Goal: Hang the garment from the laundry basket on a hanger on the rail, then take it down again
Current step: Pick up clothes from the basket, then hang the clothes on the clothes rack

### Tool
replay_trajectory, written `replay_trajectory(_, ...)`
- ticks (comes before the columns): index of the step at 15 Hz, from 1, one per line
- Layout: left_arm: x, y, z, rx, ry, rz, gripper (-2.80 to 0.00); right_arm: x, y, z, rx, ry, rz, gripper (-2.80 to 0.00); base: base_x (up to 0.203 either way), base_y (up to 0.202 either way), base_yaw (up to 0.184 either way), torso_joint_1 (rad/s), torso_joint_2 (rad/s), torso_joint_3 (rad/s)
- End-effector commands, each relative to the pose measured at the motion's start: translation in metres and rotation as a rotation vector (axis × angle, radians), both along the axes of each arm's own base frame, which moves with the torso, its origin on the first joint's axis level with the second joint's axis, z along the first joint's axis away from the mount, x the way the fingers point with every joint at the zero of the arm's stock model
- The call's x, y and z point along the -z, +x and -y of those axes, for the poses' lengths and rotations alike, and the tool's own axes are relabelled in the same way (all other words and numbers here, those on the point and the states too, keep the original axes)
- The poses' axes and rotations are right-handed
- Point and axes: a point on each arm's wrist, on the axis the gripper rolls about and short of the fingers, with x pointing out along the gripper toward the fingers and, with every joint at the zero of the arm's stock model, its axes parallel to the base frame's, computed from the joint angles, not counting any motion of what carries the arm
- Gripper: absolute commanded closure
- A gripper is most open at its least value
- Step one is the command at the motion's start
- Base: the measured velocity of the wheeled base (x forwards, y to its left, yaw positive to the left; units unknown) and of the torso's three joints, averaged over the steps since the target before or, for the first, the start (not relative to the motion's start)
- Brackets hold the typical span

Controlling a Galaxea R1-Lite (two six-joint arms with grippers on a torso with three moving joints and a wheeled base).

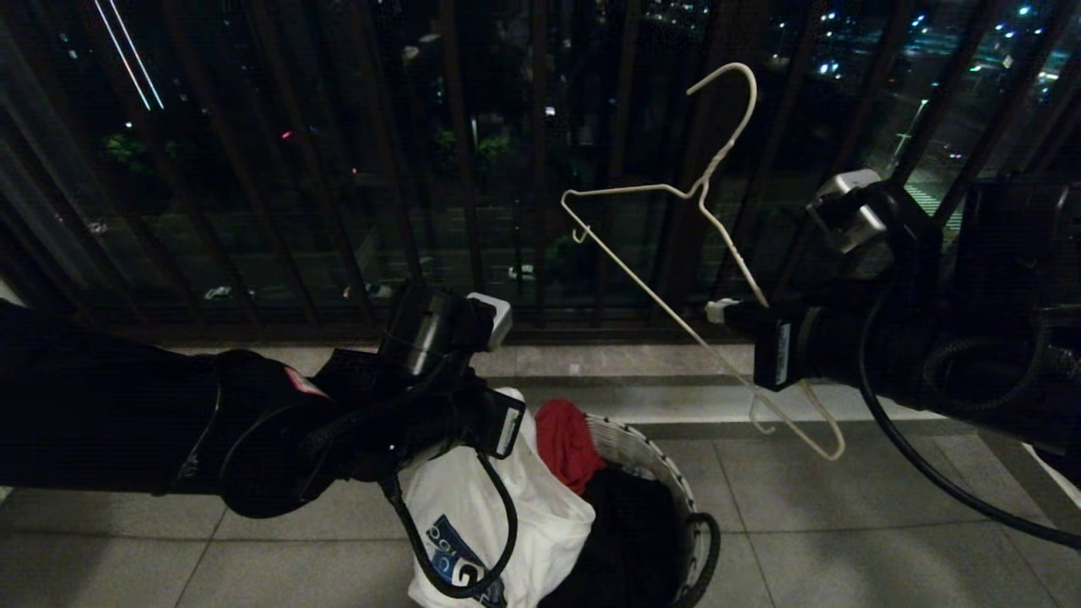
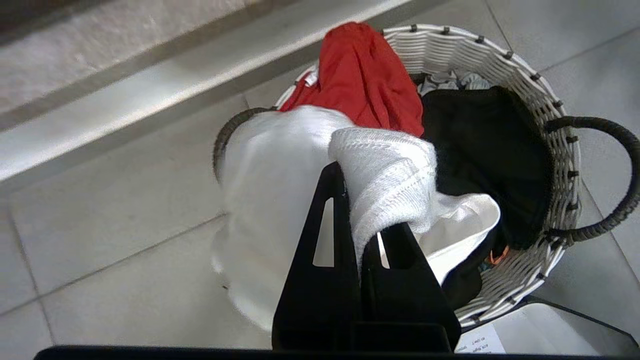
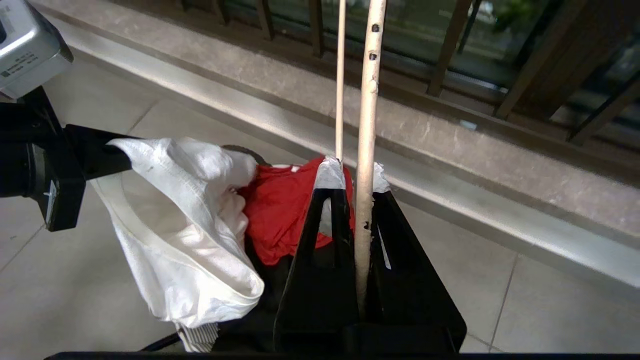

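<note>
My left gripper (image 1: 512,415) (image 2: 362,207) is shut on a fold of the garment (image 1: 481,498) (image 2: 270,190), a white T-shirt with a blue logo. The shirt is lifted and hangs down over the near side of the laundry basket (image 1: 650,456) (image 2: 500,55). At the right, my right gripper (image 1: 718,311) (image 3: 356,180) is shut on a shoulder wire of the thin white hanger (image 1: 700,187) (image 3: 367,125). The hanger is held in the air, tilted, with its hook uppermost, in front of the dark balcony bars. The garment (image 3: 170,225) also shows in the right wrist view. The rail is out of view.
A red cloth (image 1: 564,441) (image 2: 365,75) and a black garment (image 1: 629,532) (image 2: 480,145) lie in the basket. The basket has a dark loop handle (image 2: 620,170). A stone kerb (image 1: 642,363) runs below the balcony railing (image 1: 456,169). Grey floor tiles (image 1: 844,532) surround the basket.
</note>
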Motion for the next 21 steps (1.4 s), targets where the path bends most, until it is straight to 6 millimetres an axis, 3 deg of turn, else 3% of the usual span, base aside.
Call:
replay_trajectory(1, 0.001, 0.001, 0.0, -0.003, 0.001, -0.001, 0.0, 0.001, 0.001, -0.001, 0.0, -0.001, -0.002, 0.0, 0.0, 0.0, 0.0, 0.002, 0.01, 0.194)
replay_trajectory(16, 0.008, 0.007, -0.003, -0.024, 0.016, -0.015, 0.0, 0.002, 0.001, -0.001, 0.0, -0.003, -0.004, 0.0, 0.0, 0.0, 0.0, 0.001, 0.0, 0.189)
replay_trajectory(21, -0.004, 0.019, -0.016, -0.075, -0.016, 0.015, 0.0, 0.004, 0.004, 0.001, 0.022, -0.02, -0.02, 0.0, 0.0, 0.0, 0.0, 0.0, 0.0, 0.02)
